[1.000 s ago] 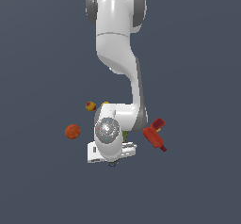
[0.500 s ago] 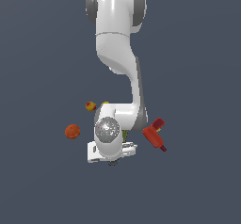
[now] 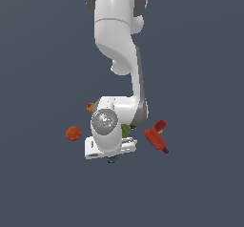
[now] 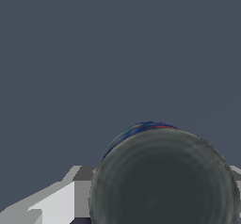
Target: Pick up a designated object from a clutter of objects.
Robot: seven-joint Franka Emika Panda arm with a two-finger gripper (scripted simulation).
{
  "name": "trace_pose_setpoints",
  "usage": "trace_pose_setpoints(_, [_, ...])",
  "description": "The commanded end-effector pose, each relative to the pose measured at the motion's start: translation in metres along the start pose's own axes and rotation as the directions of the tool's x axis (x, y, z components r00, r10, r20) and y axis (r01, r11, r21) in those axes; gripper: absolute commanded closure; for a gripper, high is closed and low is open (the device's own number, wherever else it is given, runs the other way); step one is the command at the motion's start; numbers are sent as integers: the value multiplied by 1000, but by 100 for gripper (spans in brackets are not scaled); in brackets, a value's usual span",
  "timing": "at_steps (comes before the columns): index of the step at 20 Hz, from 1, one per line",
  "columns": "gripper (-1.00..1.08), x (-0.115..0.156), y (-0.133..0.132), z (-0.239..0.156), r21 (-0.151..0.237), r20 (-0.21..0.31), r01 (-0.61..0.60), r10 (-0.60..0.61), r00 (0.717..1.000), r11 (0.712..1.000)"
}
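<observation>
The white Panda arm (image 3: 116, 54) fills the middle of the exterior view, running from the top edge down to its wrist and hand at lower centre. The gripper (image 3: 112, 159) points down beneath the white hand body, and only a dark sliver shows under it there. In the wrist view one pale grey finger (image 4: 52, 202) shows in the lower left corner, and the small round can (image 4: 162, 178) with its dark grey-green top fills the lower right, a thin blue band visible along its upper rim. The can sits right against the finger and between the jaws, but whether they are clamped on it cannot be told. In the exterior view the can is hidden under the hand apart from a dark speck at lower centre.

Right of the hand in the exterior view lie red pieces (image 3: 156, 136), one long and tilted, one short just above it. Left of the hand sits the orange ball (image 3: 73, 133). Above it, near the arm's elbow, is a small reddish-yellow fruit (image 3: 90, 108). A bit of olive-green (image 3: 125, 130) peeks out beside the wrist.
</observation>
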State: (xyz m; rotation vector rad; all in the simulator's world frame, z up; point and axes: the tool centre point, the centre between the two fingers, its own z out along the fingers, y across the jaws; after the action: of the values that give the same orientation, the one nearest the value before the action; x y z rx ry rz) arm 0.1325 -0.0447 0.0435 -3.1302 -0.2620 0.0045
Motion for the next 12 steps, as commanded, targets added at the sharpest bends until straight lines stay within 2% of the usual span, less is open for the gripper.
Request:
trace_pose_setpoints(1, [108, -7, 3, -14, -1, -2, 0, 0, 1000, 1000])
trace_pose_setpoints(12, [108, -54, 21, -104, 0, -2, 0, 0, 1000, 1000])
